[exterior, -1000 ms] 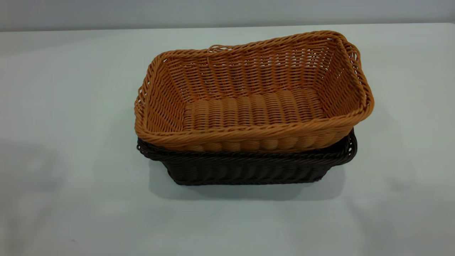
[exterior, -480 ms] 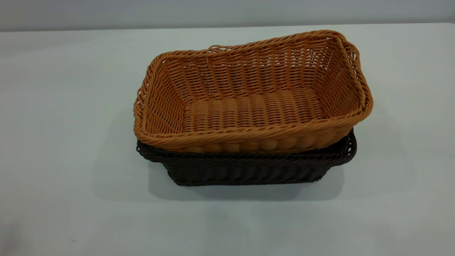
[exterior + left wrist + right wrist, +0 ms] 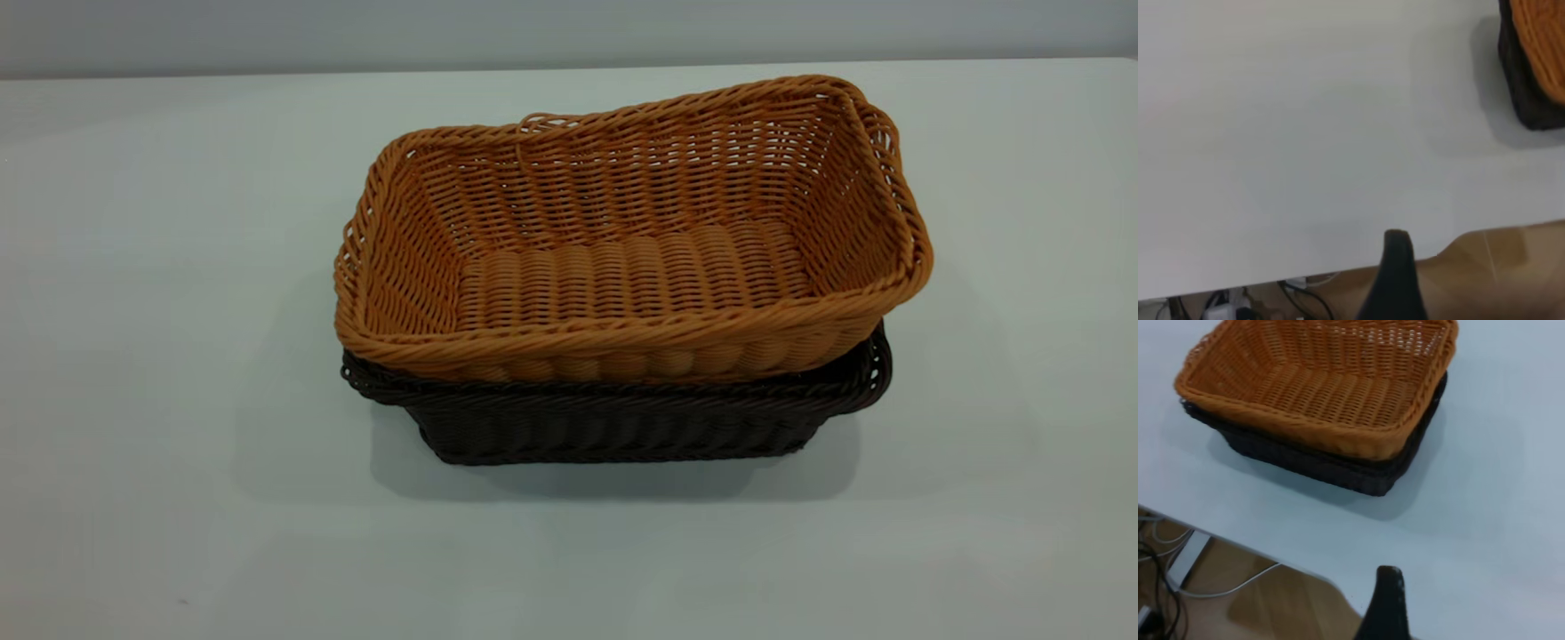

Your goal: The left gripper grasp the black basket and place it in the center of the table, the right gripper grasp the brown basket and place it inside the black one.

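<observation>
The brown basket (image 3: 631, 240) sits nested inside the black basket (image 3: 622, 422) at the middle of the table (image 3: 160, 267), its right end tilted slightly higher. Both baskets also show in the right wrist view, brown (image 3: 1318, 380) in black (image 3: 1331, 467). In the left wrist view only a corner of the stack shows, with the black basket (image 3: 1531, 93) under an orange edge (image 3: 1541, 40). Neither gripper shows in the exterior view. The left gripper (image 3: 1395, 267) hangs over the table's edge, far from the baskets. The right gripper (image 3: 1386, 600) is over the table's edge, apart from the baskets.
The table edge runs close to both grippers, with wooden floor (image 3: 1498, 267) beyond it. Cables and a power strip (image 3: 1178, 560) lie on the floor below the table's edge. A pale wall (image 3: 569, 31) stands behind the table.
The faint shadows on the table at the lower left and right of the exterior view have faded away. The baskets stay nested in place.
</observation>
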`<state>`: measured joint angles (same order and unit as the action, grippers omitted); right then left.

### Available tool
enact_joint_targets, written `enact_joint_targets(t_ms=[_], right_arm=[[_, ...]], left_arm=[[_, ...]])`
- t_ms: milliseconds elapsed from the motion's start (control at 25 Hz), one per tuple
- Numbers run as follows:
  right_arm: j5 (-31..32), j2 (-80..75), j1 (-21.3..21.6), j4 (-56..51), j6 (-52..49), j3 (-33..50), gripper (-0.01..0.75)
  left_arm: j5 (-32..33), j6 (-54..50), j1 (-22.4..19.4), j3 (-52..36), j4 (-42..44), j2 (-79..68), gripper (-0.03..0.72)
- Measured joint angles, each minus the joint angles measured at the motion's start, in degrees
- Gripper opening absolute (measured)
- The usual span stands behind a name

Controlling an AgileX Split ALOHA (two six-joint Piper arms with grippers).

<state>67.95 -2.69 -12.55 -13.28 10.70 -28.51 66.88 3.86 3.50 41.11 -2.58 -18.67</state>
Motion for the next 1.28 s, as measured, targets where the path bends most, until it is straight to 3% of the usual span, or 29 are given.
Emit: enact_joint_targets(t_ms=[480, 1280], right_arm=[[-1.6, 3.6, 0.0, 0.6, 0.1, 1.5, 0.586], [-1.6, 3.6, 0.0, 0.4, 0.1, 1.5, 0.586]], left_arm=[[-0.3, 1.1, 0.0, -10.2, 0.1, 19.0, 0.573], [-2.6, 1.2, 0.0, -13.1, 0.1, 19.8, 0.573]])
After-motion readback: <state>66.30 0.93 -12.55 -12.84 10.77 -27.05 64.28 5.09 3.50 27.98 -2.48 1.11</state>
